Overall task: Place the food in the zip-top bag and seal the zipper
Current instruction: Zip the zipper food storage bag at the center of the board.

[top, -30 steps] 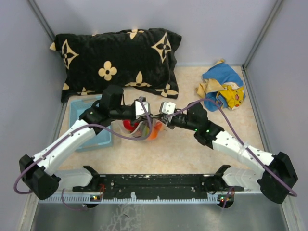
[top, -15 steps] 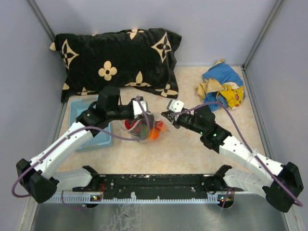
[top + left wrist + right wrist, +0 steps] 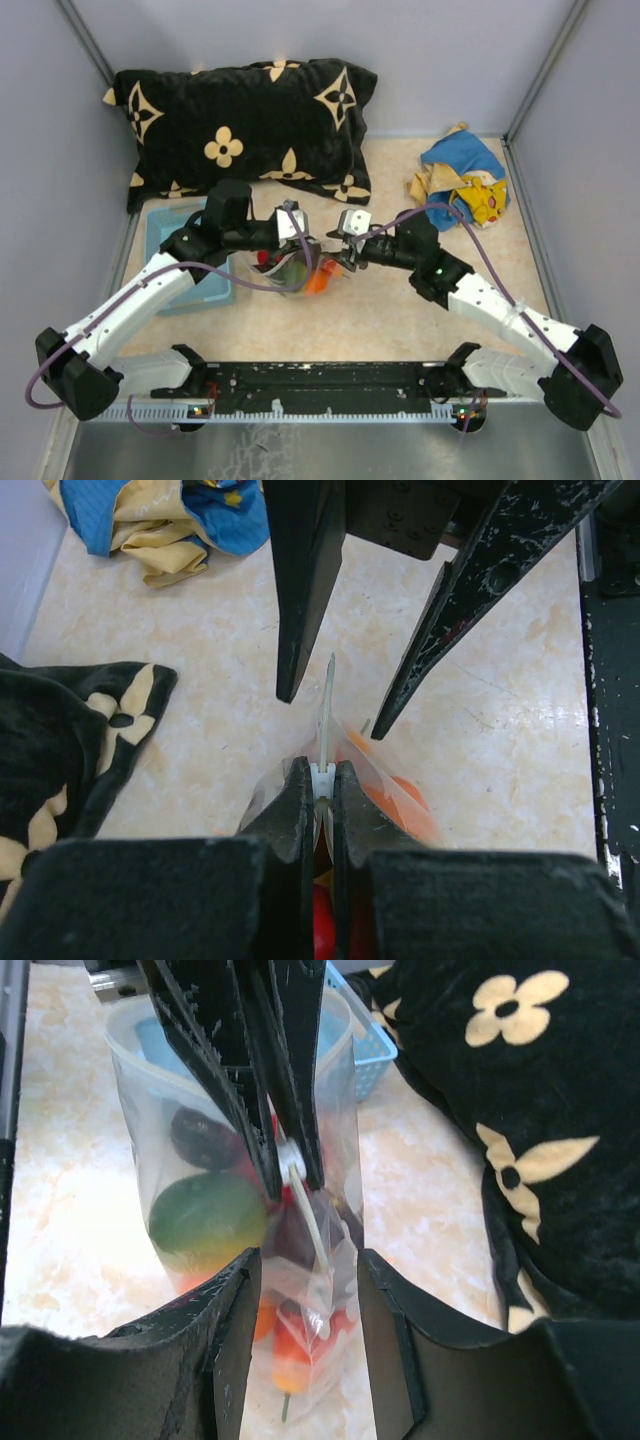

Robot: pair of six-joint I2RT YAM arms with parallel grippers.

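The left hand (image 3: pixel 320 776) pinches the thin pale zipper strip (image 3: pixel 327 695) of the clear plastic zip-top bag (image 3: pixel 150 1100), which holds the toy fruits and vegetables (image 3: pixel 205 1215) between the arms. The strip's long axis runs rightward into the right hand (image 3: pixel 308 1265), its fingers (image 3: pixel 235 1340) spread either side, not touching. That hand has moved in from farther right.

Right end effector (image 3: pixel 308 1270) sits spread wide, its fingers (image 3: pixel 230 1330) flanking the zip-top bag (image 3: pixel 150 1130), while the left end effector (image 3: pixel 287 1158) pinches the pale zipper (image 3: pixel 312 1228) from the left. Inside the bag there's green, dark purple, red and orange food (image 3: pixel 205 1215). Blue basket (image 3: pixel 367 1045) to the left, black pillow (image 3: pixel 500 1120) behind.
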